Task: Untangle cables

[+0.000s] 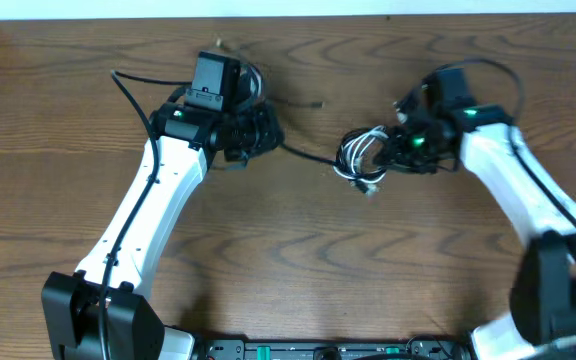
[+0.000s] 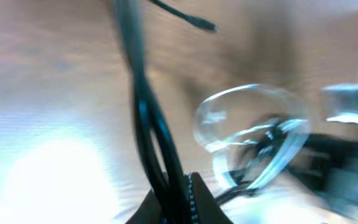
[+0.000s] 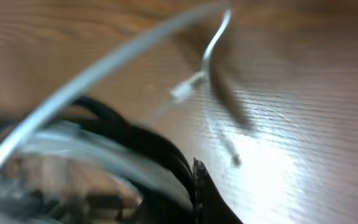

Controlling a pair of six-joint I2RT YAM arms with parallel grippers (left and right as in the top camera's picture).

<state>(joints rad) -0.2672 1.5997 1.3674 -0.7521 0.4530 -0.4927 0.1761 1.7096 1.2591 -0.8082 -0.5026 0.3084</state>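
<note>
The white cable [image 1: 361, 155] is held coiled above mid-table, tangled with the thin black cable [image 1: 306, 156]. The black cable runs left from the coil into my left gripper [image 1: 264, 138], which is shut on it. A free black plug end [image 1: 318, 103] lies behind. In the left wrist view the black cable [image 2: 143, 106] runs up out of the jaws [image 2: 178, 202], with the white loop [image 2: 248, 127] to the right. My right gripper [image 1: 396, 148] is shut on the right side of the tangle. In the right wrist view black strands [image 3: 143, 144] and the white cable [image 3: 92, 78] meet at the finger [image 3: 205, 198]. A white plug [image 3: 183, 92] lies beyond.
The wooden table [image 1: 298, 260] stretches toward me. Its far edge meets a white wall [image 1: 288, 8] just behind the grippers. Both arms reach in from the near corners, and thicker black robot wires [image 1: 133, 95] trail from them.
</note>
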